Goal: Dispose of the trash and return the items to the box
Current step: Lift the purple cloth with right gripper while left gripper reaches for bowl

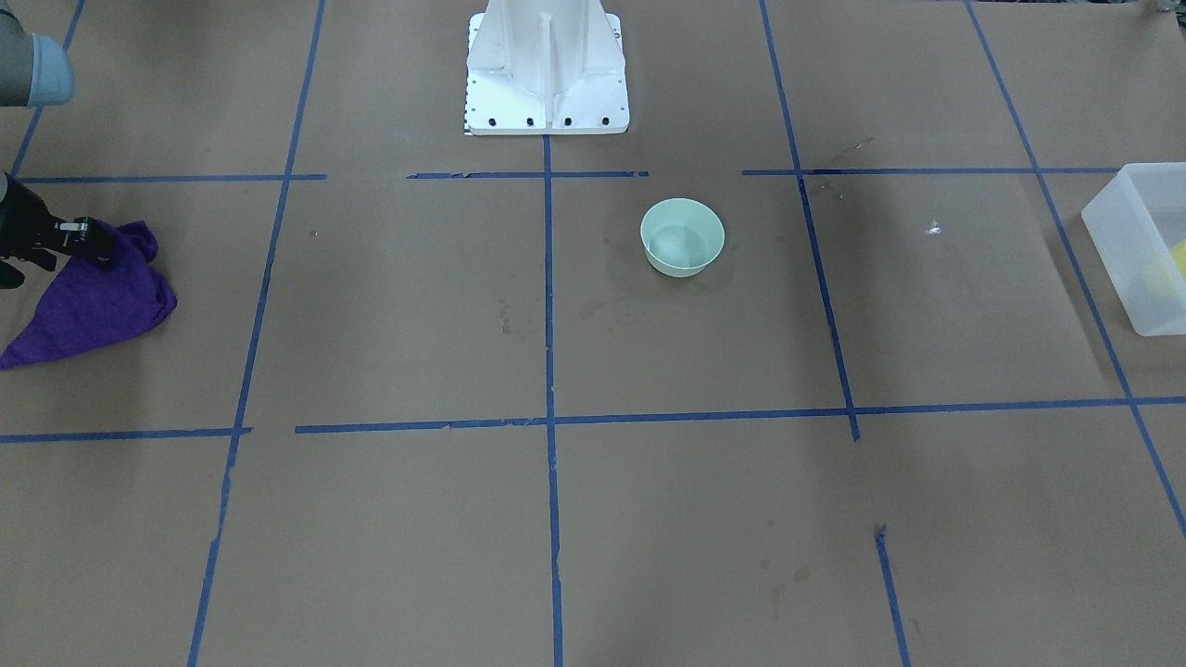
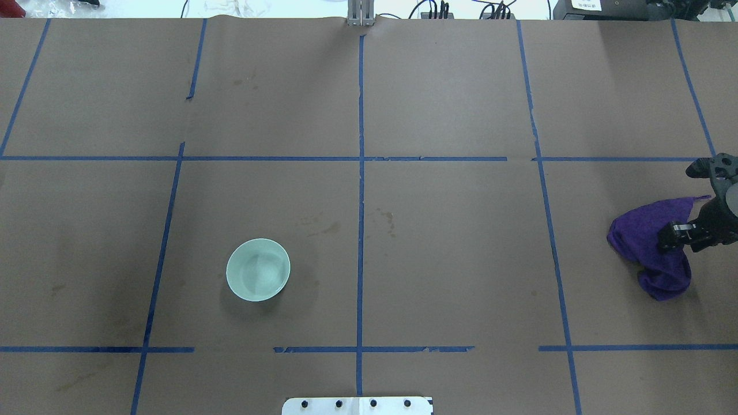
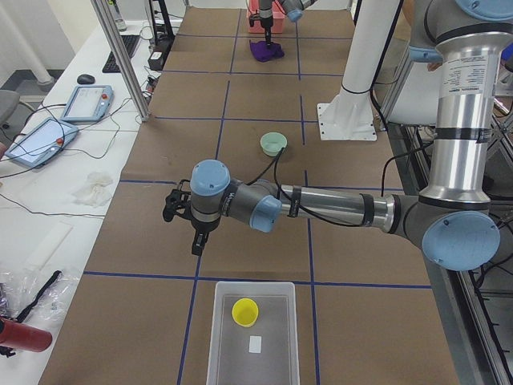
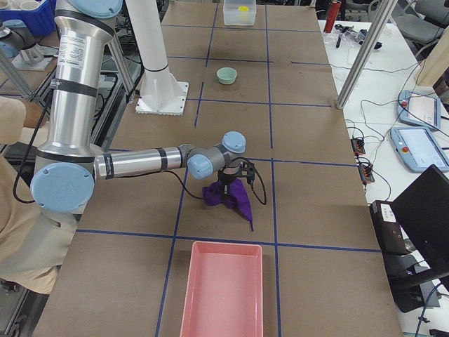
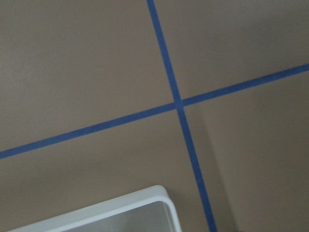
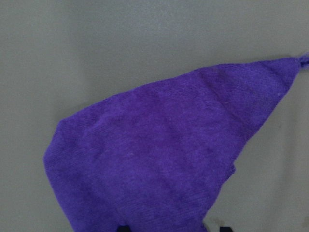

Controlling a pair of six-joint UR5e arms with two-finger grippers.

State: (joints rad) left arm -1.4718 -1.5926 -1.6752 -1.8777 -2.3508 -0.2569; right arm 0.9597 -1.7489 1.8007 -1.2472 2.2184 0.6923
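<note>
A soft purple cloth (image 2: 654, 262) is being straddled by the right gripper (image 2: 677, 235) on the paper-covered table (image 2: 450, 259).

The gripper's dark fingertips are being shown apart at the edge of the crumpled, fine-knit fabric; whether it is being clamped cannot be told. The smooth, round mint-green bowl (image 2: 258, 270) is being seen upright near the table's middle, well apart from the frosted, straight-walled box (image 3: 218, 337), in which the yellow tapered cup (image 3: 244, 311) is being contained. The left gripper (image 3: 197, 241) is being held over brown paper near that box; it is wide open. The table is being divided by blue tape lines (image 2: 361, 230).
</note>
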